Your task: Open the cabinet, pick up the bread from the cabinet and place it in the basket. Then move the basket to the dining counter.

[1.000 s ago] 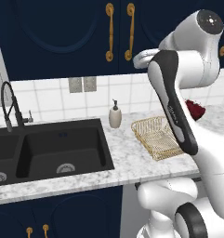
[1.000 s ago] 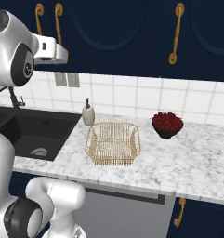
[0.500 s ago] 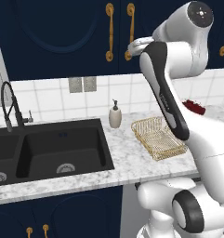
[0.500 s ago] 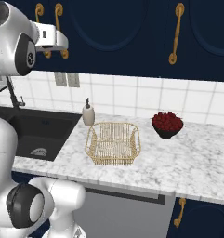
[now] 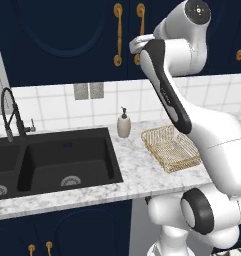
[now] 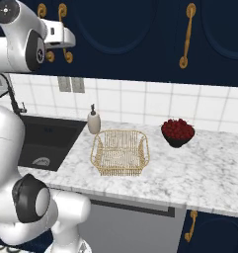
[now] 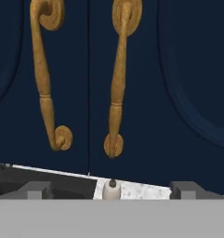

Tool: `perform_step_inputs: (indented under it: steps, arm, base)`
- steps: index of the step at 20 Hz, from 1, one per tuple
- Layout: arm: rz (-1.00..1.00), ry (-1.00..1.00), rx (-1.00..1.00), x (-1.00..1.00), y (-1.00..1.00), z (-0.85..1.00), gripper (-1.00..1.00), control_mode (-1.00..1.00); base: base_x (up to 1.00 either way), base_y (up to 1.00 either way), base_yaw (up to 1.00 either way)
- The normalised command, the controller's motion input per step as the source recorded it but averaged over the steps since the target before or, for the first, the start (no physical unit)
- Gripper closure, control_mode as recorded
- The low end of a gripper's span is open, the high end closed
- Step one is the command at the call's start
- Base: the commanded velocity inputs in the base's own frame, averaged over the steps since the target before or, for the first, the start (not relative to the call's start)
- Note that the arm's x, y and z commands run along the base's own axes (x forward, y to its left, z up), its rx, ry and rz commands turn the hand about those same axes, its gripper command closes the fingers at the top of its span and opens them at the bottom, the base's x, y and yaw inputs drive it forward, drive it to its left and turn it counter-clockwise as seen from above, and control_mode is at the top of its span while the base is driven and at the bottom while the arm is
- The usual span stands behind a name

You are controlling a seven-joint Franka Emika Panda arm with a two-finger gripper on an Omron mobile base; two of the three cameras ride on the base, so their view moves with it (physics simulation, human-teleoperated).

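Note:
The navy cabinet (image 5: 67, 40) has both arched doors shut, with two long brass handles (image 7: 117, 79) side by side at the seam. My gripper (image 7: 109, 191) is raised in front of those handles, a short way off them; its fingertips (image 7: 35, 189) stand wide apart, open and empty. From the side my gripper (image 5: 134, 46) hangs just beside the right handle (image 5: 140, 30). The golden wire basket (image 6: 120, 152) sits empty on the sink counter below. The bread is hidden behind the shut doors. The dining counter is out of view.
A soap dispenser (image 5: 124, 124) stands between the black sink (image 5: 52, 160) and the basket. A black bowl of dark red fruit (image 6: 178, 132) sits right of the basket. The faucet (image 5: 9, 115) rises at the far left. Another cabinet handle (image 6: 188, 34) hangs further right.
The arm has lifted the hand up and in toward the pair of cabinet handles. Basket, bowl and doors have stayed as they were.

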Motion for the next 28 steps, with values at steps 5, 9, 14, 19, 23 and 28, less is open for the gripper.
perform_step_inputs:
  steps: [5, 9, 14, 19, 23, 28]
  arm:
    - [0.0, -0.05, 0.0, 0.46, 0.0, 0.0, -1.0, -1.0]
    - [0.0, -0.02, 0.0, 0.49, 0.0, 0.0, -1.0, -1.0]
    - [0.0, -0.03, 0.0, 0.51, 0.01, -0.04, -1.0, -1.0]
    - [0.0, 0.0, 0.0, 0.54, 0.14, 0.0, -1.0, -1.0]
    - [0.0, 0.0, 0.0, 0.53, 0.13, -0.01, -1.0, -1.0]
    - [0.0, -0.04, 0.0, 0.48, 0.02, -0.21, 1.0, -1.0]
  base:
    - [0.0, 0.0, 0.0]
    - [0.0, 0.0, 0.0]
    - [0.0, 0.0, 0.0]
    - [0.0, 0.0, 0.0]
    - [0.0, 0.0, 0.0]
    - [0.0, 0.0, 0.0]
